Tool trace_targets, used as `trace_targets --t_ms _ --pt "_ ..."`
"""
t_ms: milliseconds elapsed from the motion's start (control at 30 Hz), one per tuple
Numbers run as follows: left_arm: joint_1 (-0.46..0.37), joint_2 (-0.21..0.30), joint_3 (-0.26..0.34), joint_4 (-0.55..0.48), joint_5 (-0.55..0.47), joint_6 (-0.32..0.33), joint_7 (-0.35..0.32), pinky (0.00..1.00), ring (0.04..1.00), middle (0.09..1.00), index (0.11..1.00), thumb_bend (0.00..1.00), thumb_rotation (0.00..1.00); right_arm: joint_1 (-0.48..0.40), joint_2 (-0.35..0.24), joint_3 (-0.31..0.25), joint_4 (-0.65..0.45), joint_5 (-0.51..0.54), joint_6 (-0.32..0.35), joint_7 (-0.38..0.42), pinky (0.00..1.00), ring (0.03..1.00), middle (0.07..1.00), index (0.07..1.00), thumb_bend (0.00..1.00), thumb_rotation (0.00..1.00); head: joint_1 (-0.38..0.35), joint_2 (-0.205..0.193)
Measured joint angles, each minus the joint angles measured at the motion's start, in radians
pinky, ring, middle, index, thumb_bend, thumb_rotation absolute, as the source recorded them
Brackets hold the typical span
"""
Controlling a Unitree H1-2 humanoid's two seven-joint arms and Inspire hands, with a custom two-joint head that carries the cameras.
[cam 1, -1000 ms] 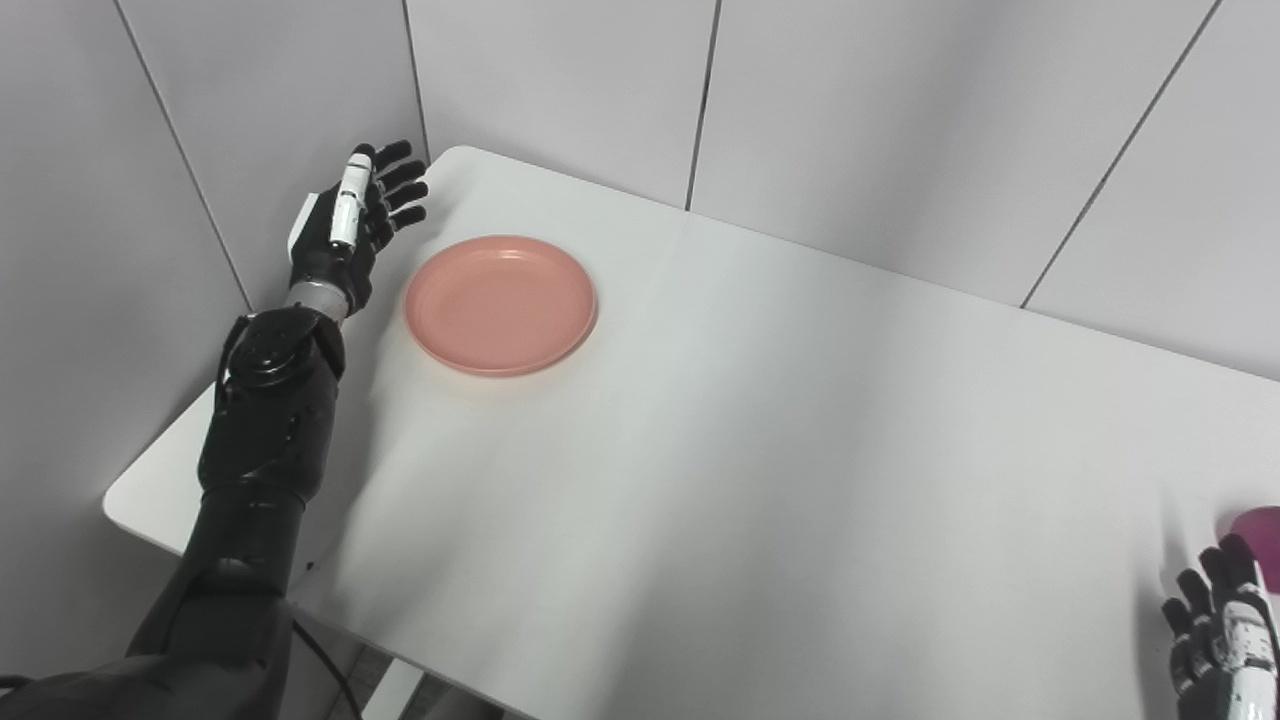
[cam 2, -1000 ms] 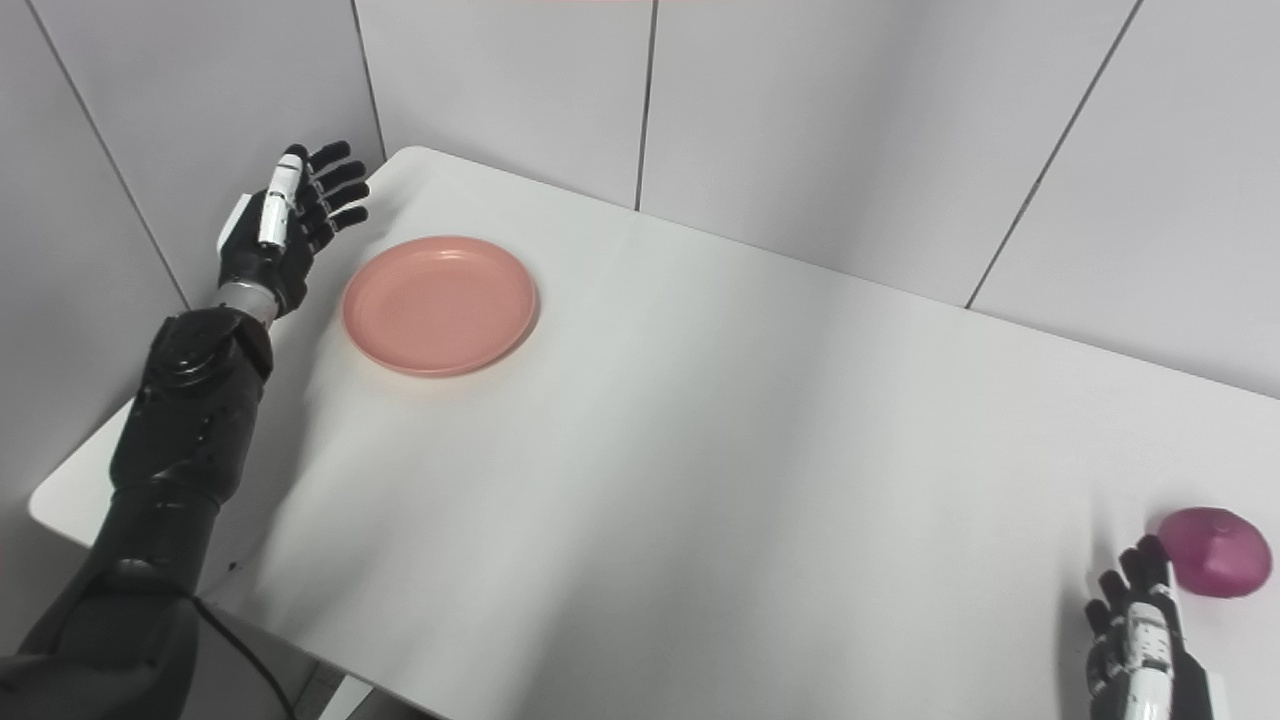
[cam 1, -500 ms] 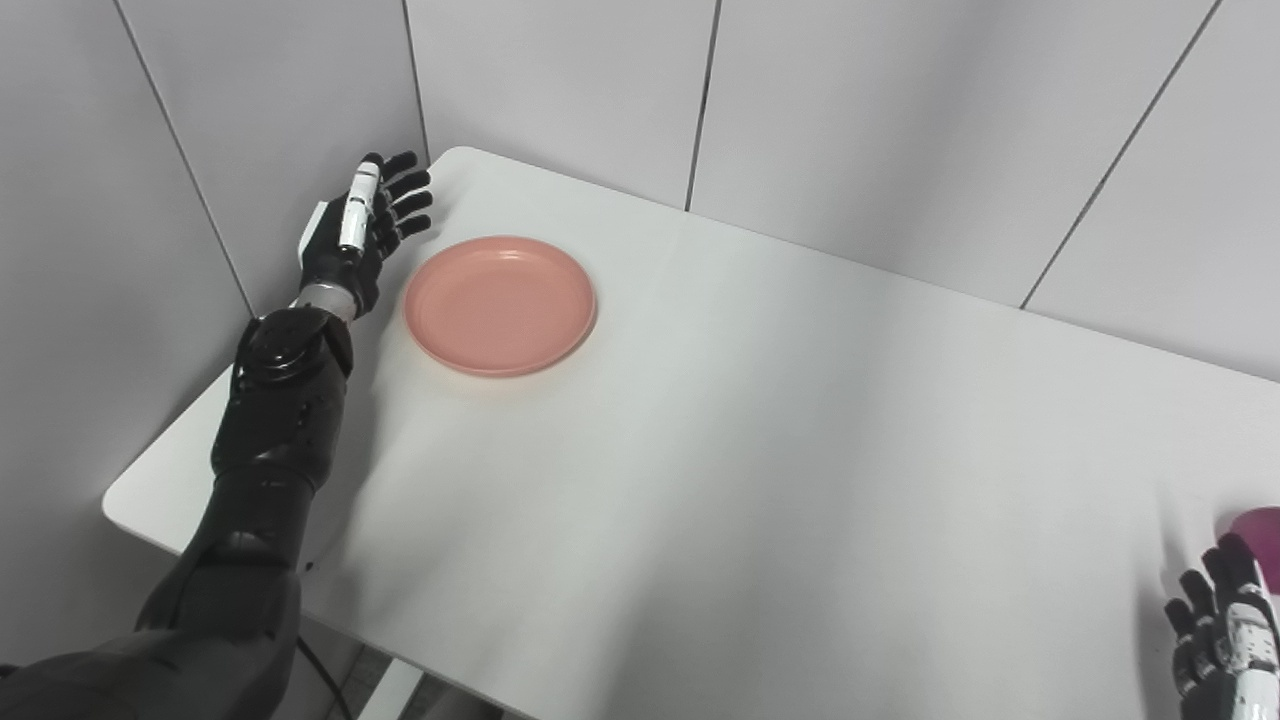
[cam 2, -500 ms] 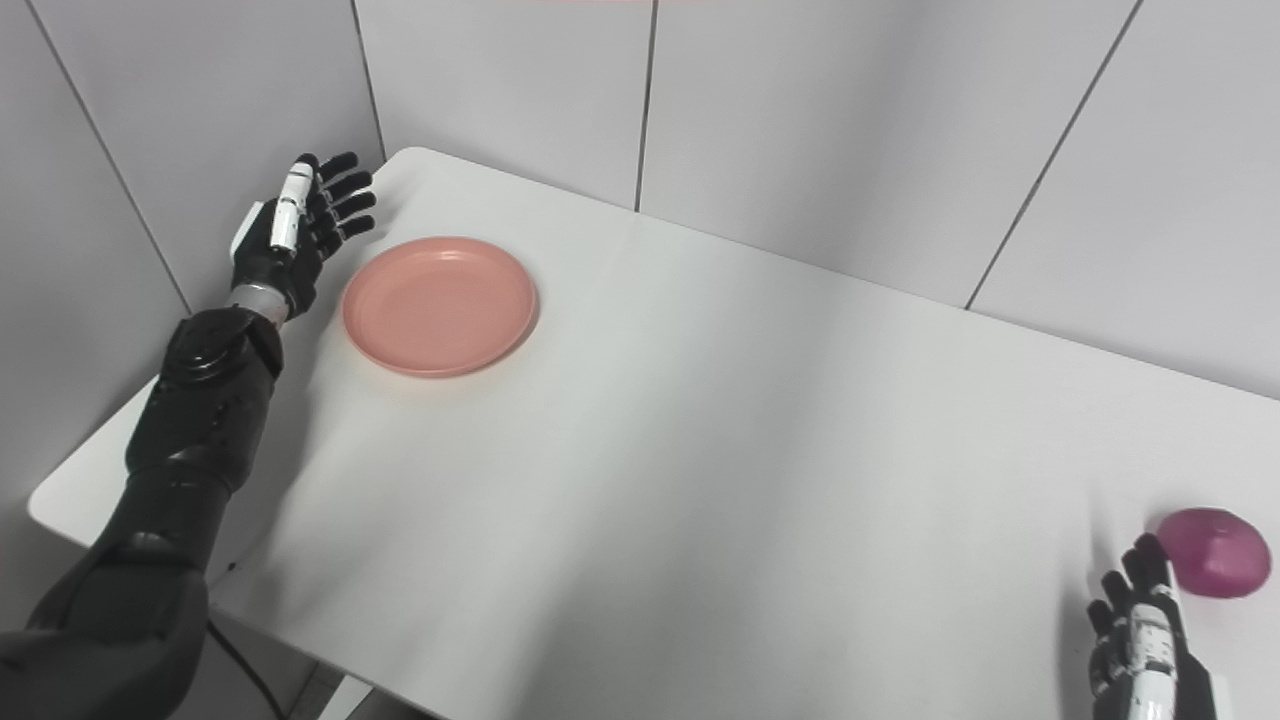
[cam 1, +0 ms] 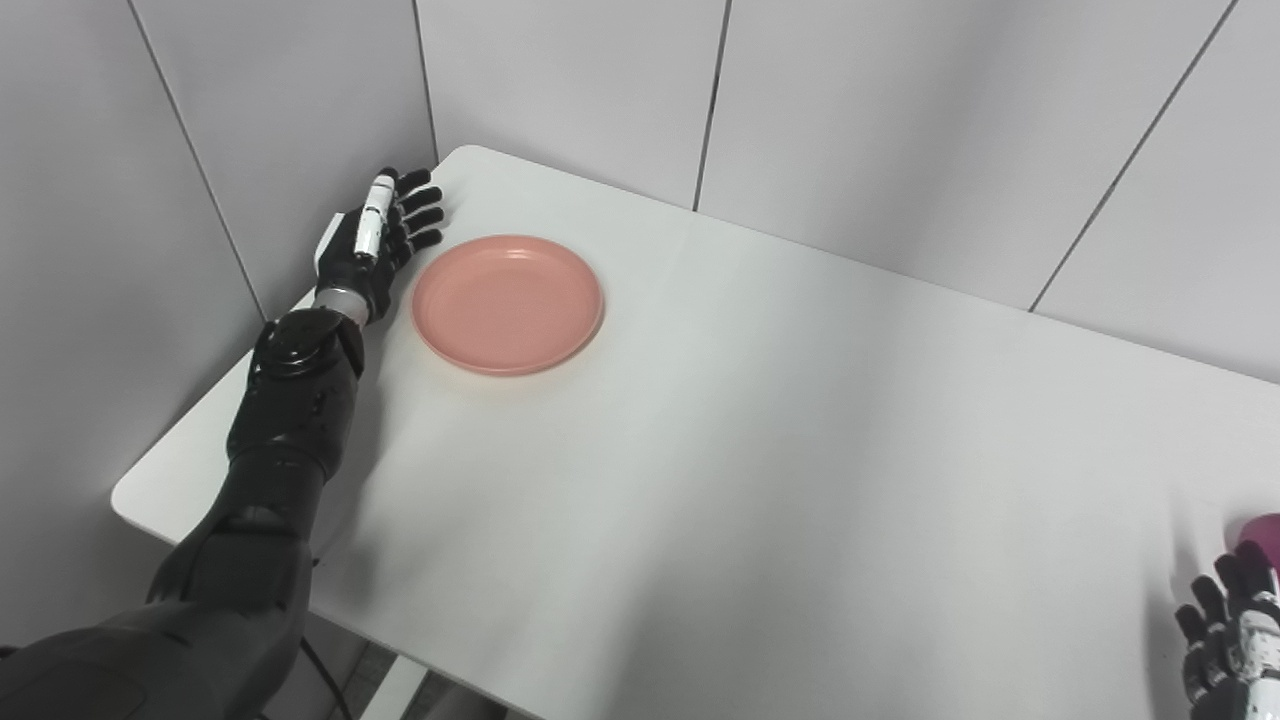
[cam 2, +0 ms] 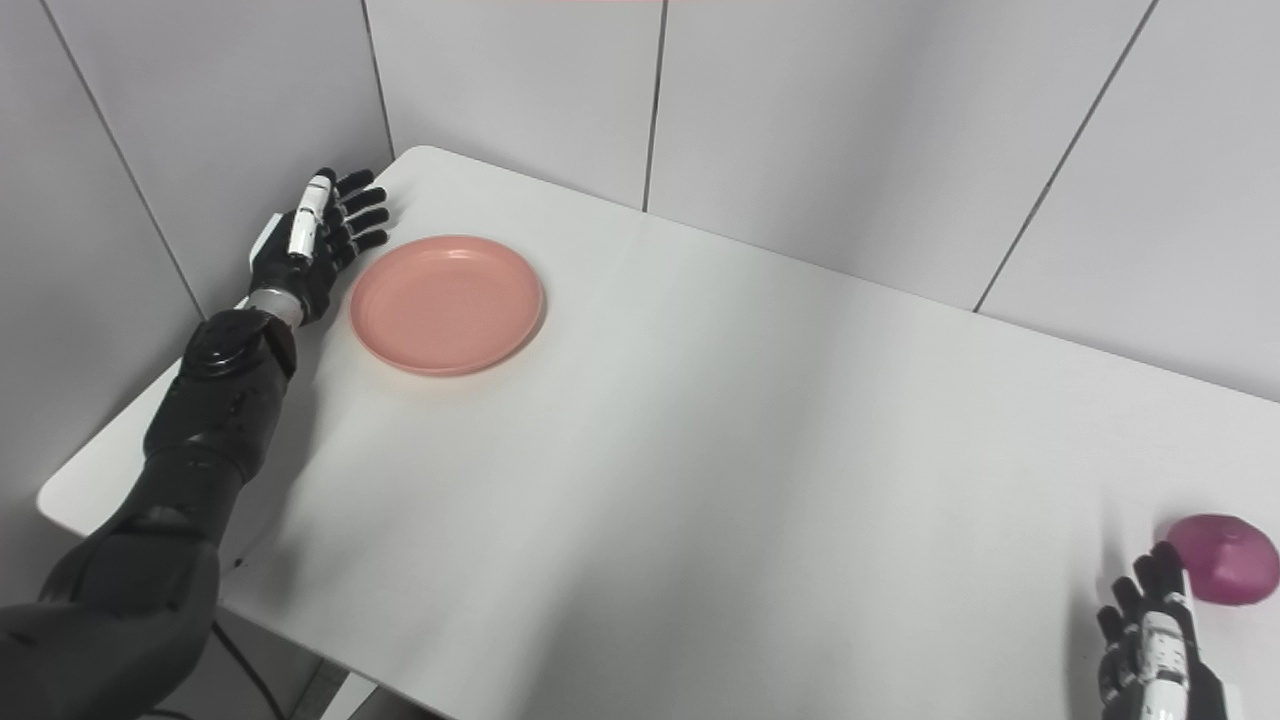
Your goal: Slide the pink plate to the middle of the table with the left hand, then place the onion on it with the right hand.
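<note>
i see my left hand [cam 2: 315, 245] spread wide and empty, just beside the left rim of the pink plate [cam 2: 446, 304], which sits near the table's [cam 2: 720, 440] far left corner. my right hand [cam 2: 1155, 650] waits at the bottom right, fingers apart, holding nothing, just beside the purple onion [cam 2: 1225, 573]

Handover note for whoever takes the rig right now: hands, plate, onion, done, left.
Left hand: open, fingers spread, beside the plate's left edge; contact not clear.
Right hand: open, holding nothing, near the onion at the near right edge.
Plate: far left corner of the table, empty.
Onion: on the table, far right.
Done: nothing yet.
Left: slide plate to the middle with left hand, then put onion on it with right.
</note>
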Motion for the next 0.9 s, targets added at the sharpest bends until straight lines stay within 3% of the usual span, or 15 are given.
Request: trace_targets --t_ms 267,900 --pt "-0.021 0.006 -0.016 0.051 -0.002 -0.038 -0.005 0.77 0.772 0.758 0.725 0.29 1.00 0.001 0.000 0.000 -0.001 0.001 0.000 0.000 1.00 1.000 1.000 1.000 0.00 1.00 -0.002 0.002" --pt "-0.029 0.003 -0.026 0.065 -0.012 -0.043 -0.040 0.71 0.736 0.735 0.720 0.26 1.00 0.001 0.001 0.002 -0.008 0.000 0.002 0.000 1.00 1.000 1.000 0.996 0.00 1.00 -0.005 0.002"
